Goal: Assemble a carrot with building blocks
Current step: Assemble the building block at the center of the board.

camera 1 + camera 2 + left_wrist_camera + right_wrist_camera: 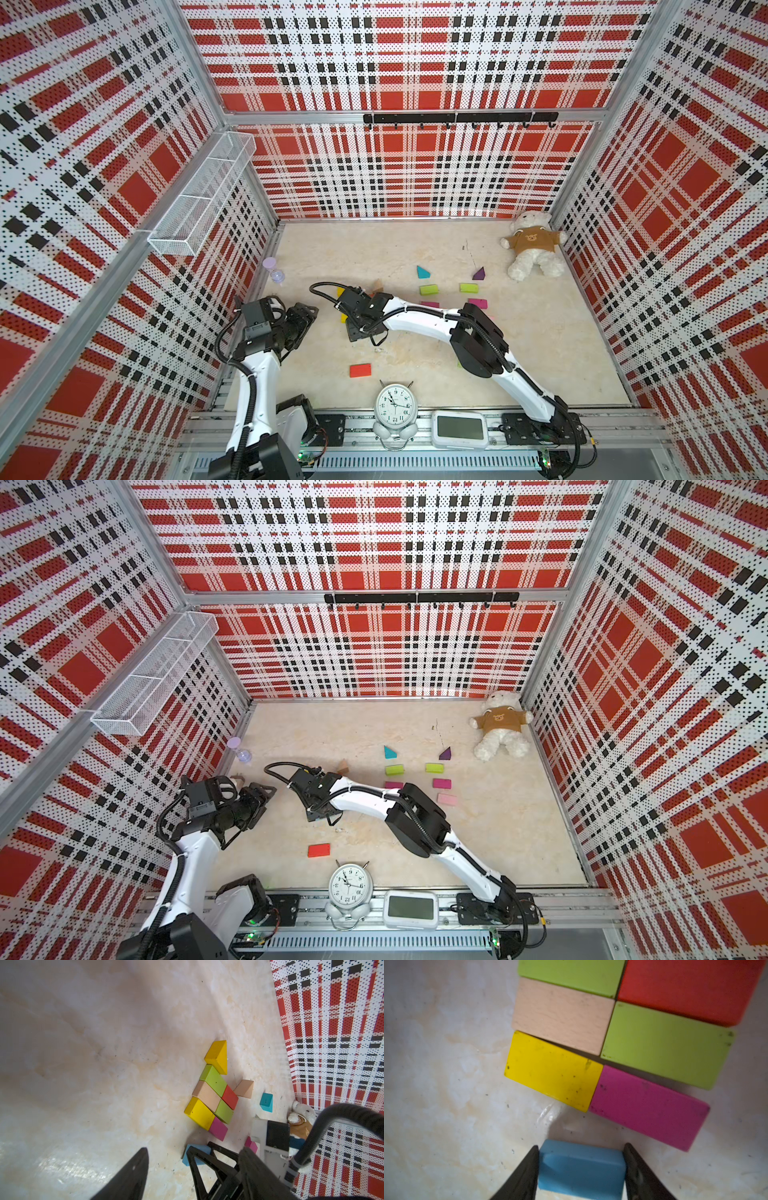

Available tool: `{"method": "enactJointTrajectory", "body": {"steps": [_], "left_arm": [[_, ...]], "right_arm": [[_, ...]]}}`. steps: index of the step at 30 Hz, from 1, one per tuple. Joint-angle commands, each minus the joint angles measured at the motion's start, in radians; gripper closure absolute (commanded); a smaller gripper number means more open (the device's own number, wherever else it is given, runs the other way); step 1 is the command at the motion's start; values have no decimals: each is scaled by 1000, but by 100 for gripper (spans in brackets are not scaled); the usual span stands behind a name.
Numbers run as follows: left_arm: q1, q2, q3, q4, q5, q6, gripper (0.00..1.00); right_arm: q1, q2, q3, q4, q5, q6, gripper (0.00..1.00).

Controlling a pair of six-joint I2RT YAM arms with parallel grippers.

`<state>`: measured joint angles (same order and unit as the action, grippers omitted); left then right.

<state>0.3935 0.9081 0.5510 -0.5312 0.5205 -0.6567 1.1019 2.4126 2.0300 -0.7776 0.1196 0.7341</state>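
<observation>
Right wrist view: the right gripper (581, 1146) pinches a blue block (581, 1167) just beside the half-built carrot (212, 1093), left of the desk's middle. Next, probably, it must sit flush against the yellow block (552, 1070) and magenta block (648, 1105). The left gripper (306, 316) hangs spread, holding nothing. The wire basket (199, 195) on the left wall looks empty.

Four wedges (218, 1056); flat blocks (553, 1070) maybe thirteen.

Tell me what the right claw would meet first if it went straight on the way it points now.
The right claw, gripping a blue block, would probably reach the seam between the yellow block and the magenta block, past a strip of table; depth is unclear.
</observation>
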Motion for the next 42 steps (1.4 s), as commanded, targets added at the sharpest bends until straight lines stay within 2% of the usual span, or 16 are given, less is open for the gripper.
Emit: {"method": "enactJointTrajectory", "body": {"steps": [1,18,24,34,42], "left_arm": [[12,4,20,25,16,3,28],[13,12,12,39,24,2,28],[12,14,12,38,24,2,28],[13,13,6,42,23,0,28],[10,0,-3,42,26,-10,28]], "right_arm": [[-6,35,21,31,33,35,41],[-25,39,-11,107,9,114,39],[-27,21,-36,124,6,121,29],[-14,-111,-183,190,28,136,28],[12,-288,-335,226,29,152,28]]}}
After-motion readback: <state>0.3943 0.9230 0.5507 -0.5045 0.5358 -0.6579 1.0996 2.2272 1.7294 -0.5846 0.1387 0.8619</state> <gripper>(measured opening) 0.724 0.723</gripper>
